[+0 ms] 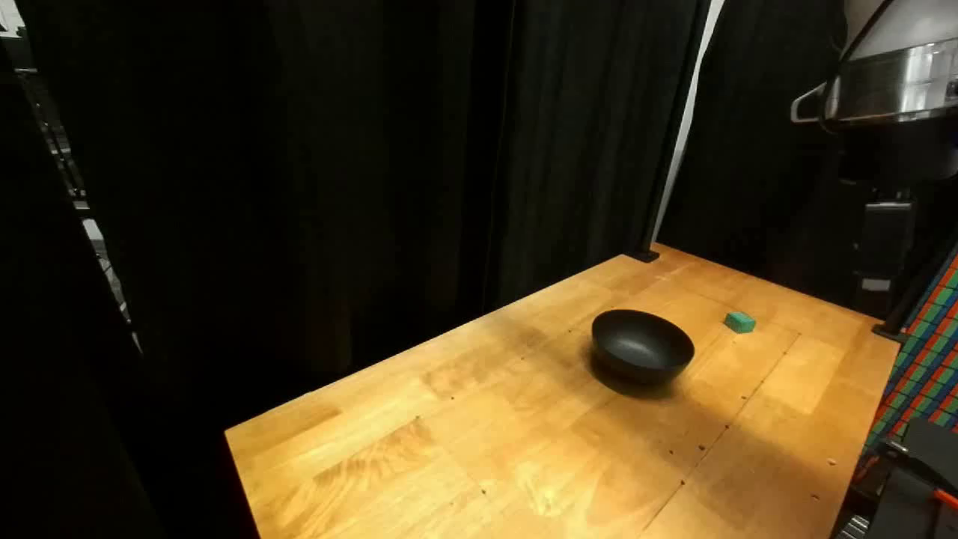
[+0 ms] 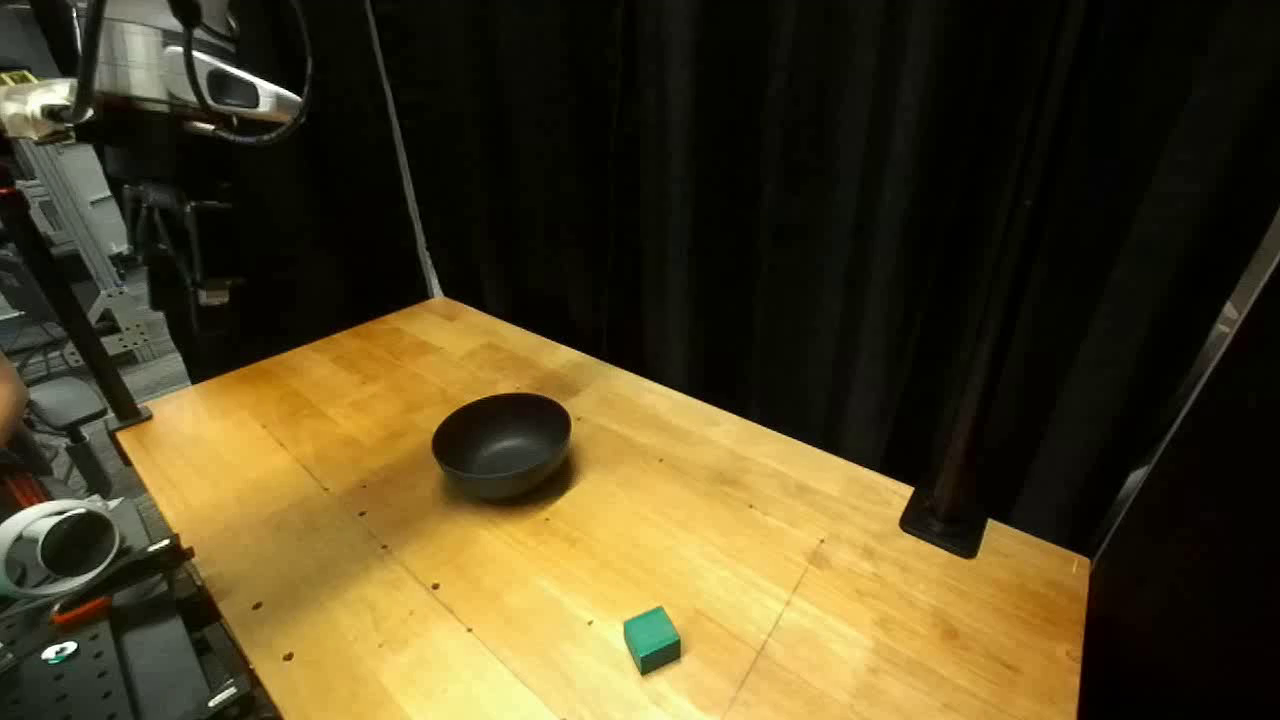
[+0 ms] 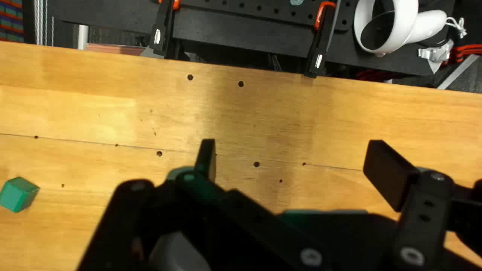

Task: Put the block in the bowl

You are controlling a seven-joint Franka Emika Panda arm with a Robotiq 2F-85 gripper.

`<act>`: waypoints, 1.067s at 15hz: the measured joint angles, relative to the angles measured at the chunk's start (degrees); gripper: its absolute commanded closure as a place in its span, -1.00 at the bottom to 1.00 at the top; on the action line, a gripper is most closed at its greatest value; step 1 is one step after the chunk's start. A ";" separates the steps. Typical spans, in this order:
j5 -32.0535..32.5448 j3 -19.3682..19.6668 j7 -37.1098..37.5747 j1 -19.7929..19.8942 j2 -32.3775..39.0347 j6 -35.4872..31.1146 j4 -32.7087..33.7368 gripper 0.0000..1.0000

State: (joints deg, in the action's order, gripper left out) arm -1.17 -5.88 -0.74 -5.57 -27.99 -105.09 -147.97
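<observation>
In the wrist view, the black Robotiq gripper (image 3: 296,165) fills the six o'clock side, its fingers (image 3: 389,175) spread wide apart, with the light-brown wooden table (image 3: 263,113) showing between their tips. The small green block (image 3: 19,194) lies on the table toward nine o'clock, well apart from the fingers. Past the table's edge at two o'clock is a white ring-shaped object (image 3: 406,26) with a handle.

In an exterior view, the round, shallow black bowl (image 1: 642,348) stands upright on the table. The block (image 1: 739,322) sits on the table between two and three o'clock from the bowl, outside it and apart. At two o'clock in the view hangs the white and silver robot arm (image 1: 898,82); the gripper below it is too dark against the black cloth curtain (image 1: 756,165) for its spread to be told.

In an exterior view, the block (image 2: 652,640) lies at about five o'clock from the bowl (image 2: 502,445), and the robot arm (image 2: 140,65) hangs at ten o'clock. A flat, square black base plate (image 2: 945,532) sits on the table at four o'clock.
</observation>
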 measured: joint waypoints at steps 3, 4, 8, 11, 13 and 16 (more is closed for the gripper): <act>0.00 0.00 0.00 0.00 -0.01 -0.01 0.05 -1.00; 0.00 0.00 0.00 0.00 -0.01 -0.01 0.05 -1.00; 0.00 0.11 1.33 0.33 0.82 -1.65 0.01 -1.00; 1.32 1.20 6.86 4.19 7.28 -8.92 1.26 -1.00; 3.24 3.14 9.75 7.53 13.90 -14.64 3.20 -1.00; 5.16 6.95 13.86 11.59 24.13 -22.61 7.55 -1.00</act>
State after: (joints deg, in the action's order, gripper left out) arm 4.00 1.07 13.11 6.02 -3.85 -127.70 -140.42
